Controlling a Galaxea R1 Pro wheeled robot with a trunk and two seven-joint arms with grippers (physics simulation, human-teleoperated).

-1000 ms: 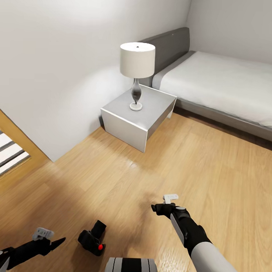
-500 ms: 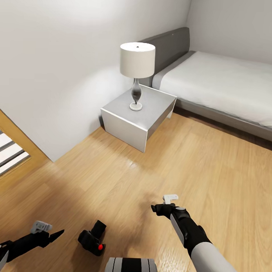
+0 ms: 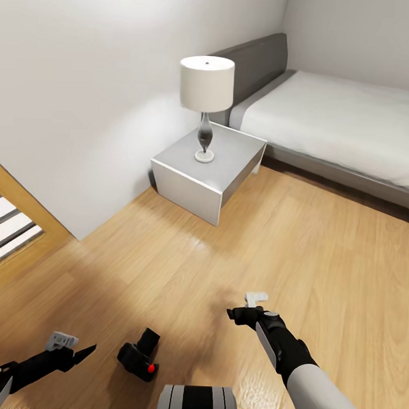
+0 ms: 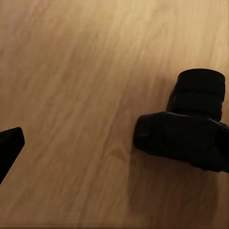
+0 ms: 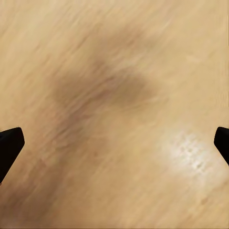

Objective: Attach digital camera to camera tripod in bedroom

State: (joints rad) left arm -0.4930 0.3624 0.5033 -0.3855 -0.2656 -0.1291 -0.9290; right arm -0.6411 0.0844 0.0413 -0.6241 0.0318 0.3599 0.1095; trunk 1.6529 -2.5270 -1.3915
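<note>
left gripper [image 3: 87,351] low over wood floor [image 3: 184,268], spread apart, empty, just beside digital camera [image 3: 138,359].
right gripper [image 3: 236,314] also parted, gripping nothing, hovering above bare boards; camera lying on floor between both arms, lens barrel up; lamp [image 3: 206,98] on grey nightstand [image 3: 193,180] by bed [image 3: 337,123].
</note>
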